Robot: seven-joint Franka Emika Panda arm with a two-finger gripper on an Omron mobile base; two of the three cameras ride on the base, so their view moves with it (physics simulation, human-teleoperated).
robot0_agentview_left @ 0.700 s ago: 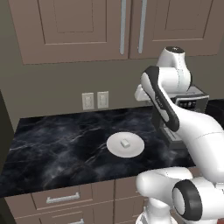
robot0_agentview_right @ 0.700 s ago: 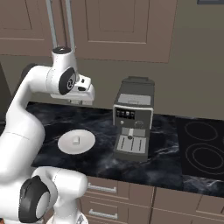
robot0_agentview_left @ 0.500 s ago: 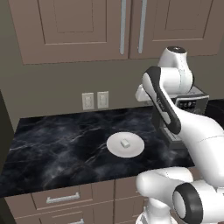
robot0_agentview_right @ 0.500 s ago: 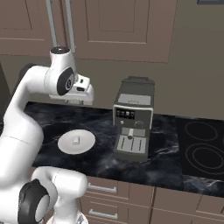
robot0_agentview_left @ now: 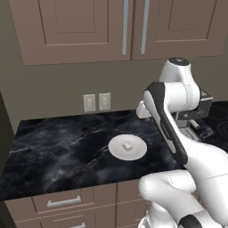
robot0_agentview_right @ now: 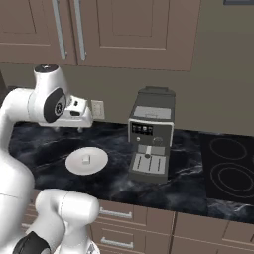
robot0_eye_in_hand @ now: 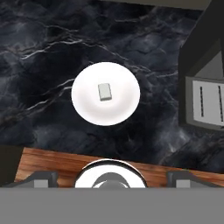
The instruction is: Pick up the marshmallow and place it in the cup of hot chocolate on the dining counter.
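The marshmallow (robot0_eye_in_hand: 104, 92), a tiny off-white block, lies in the middle of a round white plate (robot0_eye_in_hand: 122, 109) on the black marble counter. It also shows on the plate as the marshmallow (robot0_agentview_left: 128, 145) and the marshmallow (robot0_agentview_right: 86, 158). My gripper (robot0_agentview_right: 69, 127) hangs high above the counter, over the plate's near side, pointing down. In the hand view the gripper (robot0_eye_in_hand: 112, 179) is open, its two dark fingertips (robot0_eye_in_hand: 41, 178) spread wide with nothing between them. The cup of hot chocolate is out of view.
A grey coffee machine (robot0_agentview_right: 151, 135) stands on the counter right of the plate, seen as the coffee machine (robot0_eye_in_hand: 203, 74) in the hand view. A black cooktop (robot0_agentview_right: 230, 168) lies further right. Wall sockets (robot0_agentview_left: 98, 102) and cabinets (robot0_agentview_left: 124, 26) sit behind.
The hand has dropped a little and shifted slightly left above the plate. The plate and marshmallow have not moved.
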